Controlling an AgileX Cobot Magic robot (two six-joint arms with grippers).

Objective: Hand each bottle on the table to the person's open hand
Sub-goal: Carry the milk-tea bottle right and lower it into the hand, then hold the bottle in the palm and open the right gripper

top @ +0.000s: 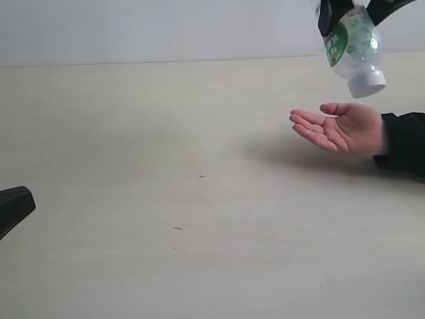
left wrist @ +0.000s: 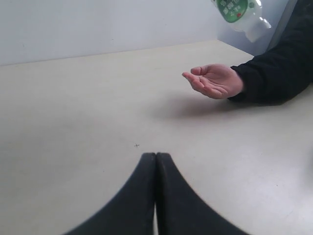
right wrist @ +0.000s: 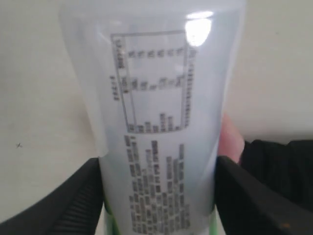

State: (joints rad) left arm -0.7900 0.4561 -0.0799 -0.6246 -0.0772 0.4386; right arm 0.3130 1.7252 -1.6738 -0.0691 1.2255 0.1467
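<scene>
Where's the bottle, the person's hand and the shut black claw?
bottle (top: 360, 48): exterior view, its clear body.
open hand (top: 342, 129): exterior view, the palm.
left gripper (left wrist: 156, 156): left wrist view, where the shut fingertips meet.

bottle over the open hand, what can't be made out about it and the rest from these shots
- bottle label print: right wrist view, blurred and too small to read; cap outside the frame
- right claw: exterior view, cut off by the top edge; only dark parts beside the bottle show
- person: exterior view, right edge cuts off all but the hand and dark sleeve
- left claw: exterior view, mostly beyond the left edge
</scene>
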